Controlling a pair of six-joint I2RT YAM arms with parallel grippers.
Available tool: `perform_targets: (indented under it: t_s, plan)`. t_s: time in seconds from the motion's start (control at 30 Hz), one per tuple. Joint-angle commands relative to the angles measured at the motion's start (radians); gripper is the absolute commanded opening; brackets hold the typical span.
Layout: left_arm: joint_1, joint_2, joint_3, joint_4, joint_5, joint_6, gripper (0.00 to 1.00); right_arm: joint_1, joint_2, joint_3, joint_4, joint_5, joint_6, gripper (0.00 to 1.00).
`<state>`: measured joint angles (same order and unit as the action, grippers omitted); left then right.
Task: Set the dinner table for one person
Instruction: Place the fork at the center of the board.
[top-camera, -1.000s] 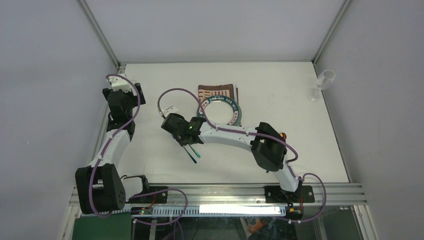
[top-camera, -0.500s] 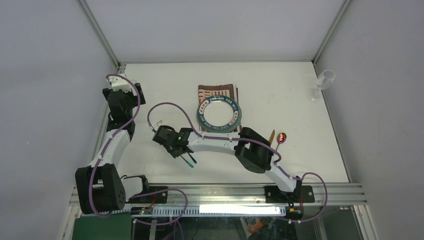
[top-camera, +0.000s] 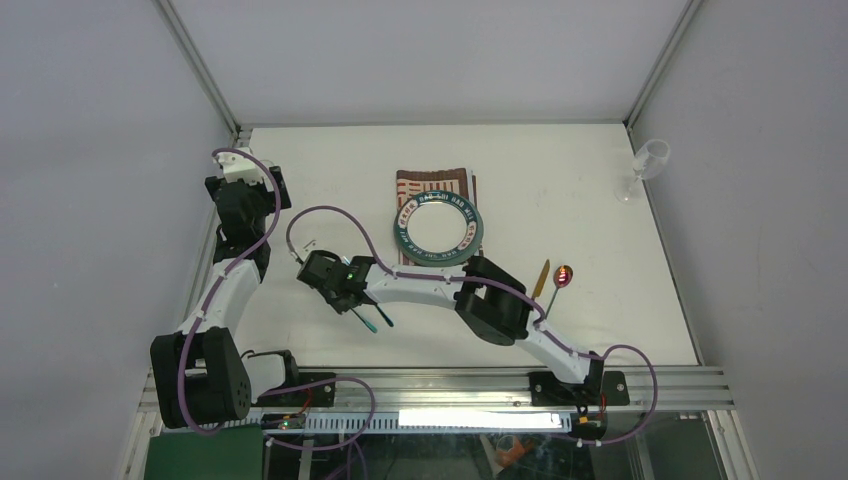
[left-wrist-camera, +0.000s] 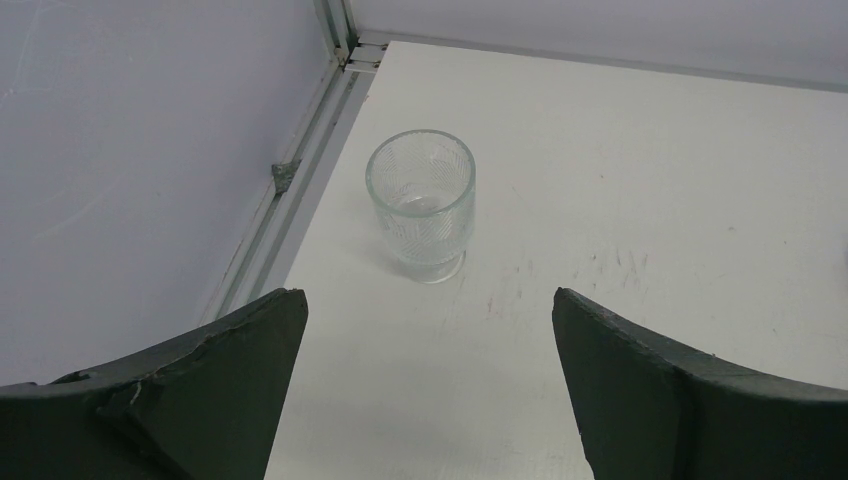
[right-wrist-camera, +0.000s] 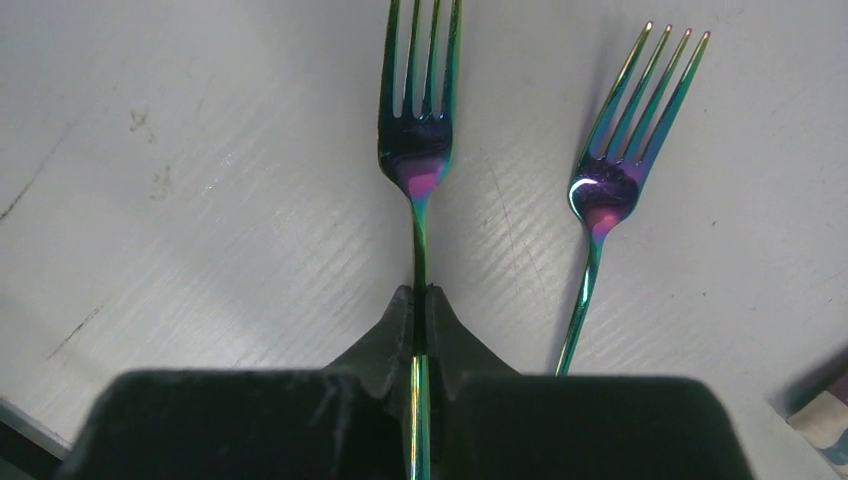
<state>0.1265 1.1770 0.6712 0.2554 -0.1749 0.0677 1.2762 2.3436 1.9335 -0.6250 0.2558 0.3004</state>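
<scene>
The white dinner table (top-camera: 560, 180) carries a teal-rimmed plate (top-camera: 436, 224) lying partly on a striped placemat (top-camera: 433, 182). My right gripper (top-camera: 352, 303) is left of the plate, shut on the handle of an iridescent fork (right-wrist-camera: 418, 150), tines pointing away, low over the table. A second matching fork (right-wrist-camera: 612, 175) lies just right of it. My left gripper (left-wrist-camera: 428, 300) is open and empty at the far left (top-camera: 245, 192), facing a clear ribbed glass (left-wrist-camera: 420, 205) that stands near the table's left rail.
A knife (top-camera: 541, 278) and a spoon (top-camera: 563, 277) lie right of the plate. A stemmed glass (top-camera: 648, 163) stands at the far right edge. Aluminium rails (top-camera: 440, 382) border the table, with walls close on both sides.
My right gripper has moved left and toward the near edge with the fork in it, uncovering the knife and spoon. The left arm has not moved.
</scene>
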Motion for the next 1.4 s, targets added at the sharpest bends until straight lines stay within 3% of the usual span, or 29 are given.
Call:
perform_targets:
  t_s: [0.0,0.17,0.33,0.63,0.9,1.0,1.1,1.27,1.37]
  plan:
    - [0.012,-0.012,-0.002,0.036,0.015,0.001,0.99,0.005,0.026,0.053,0.034,0.011,-0.020,0.00]
    - [0.012,-0.006,-0.002,0.038,0.017,0.001,0.99,0.005,0.041,0.060,0.014,-0.002,-0.011,0.00]
    - [0.012,0.000,-0.002,0.039,0.021,0.001,0.99,0.008,0.031,0.051,0.009,-0.003,-0.002,0.11]
    - [0.013,0.011,0.000,0.038,0.029,0.000,0.99,0.040,0.008,0.039,-0.022,0.061,-0.018,0.19]
    - [0.013,0.013,0.030,-0.007,0.072,-0.013,0.99,0.035,-0.214,-0.116,0.023,0.238,0.040,0.31]
    - [0.012,0.040,0.076,-0.080,0.202,-0.011,0.99,-0.048,-0.360,-0.232,0.025,0.293,0.108,0.31]
    - [0.012,0.098,0.149,-0.193,0.444,-0.015,0.99,-0.157,-0.503,-0.374,0.045,0.294,0.157,0.32]
    - [0.006,0.300,0.368,-0.438,0.903,-0.033,0.98,-0.360,-0.713,-0.585,0.119,0.132,0.202,0.38]
    - [-0.009,0.426,0.519,-0.585,1.078,-0.050,0.93,-0.459,-0.782,-0.641,0.156,0.041,0.213,0.43]
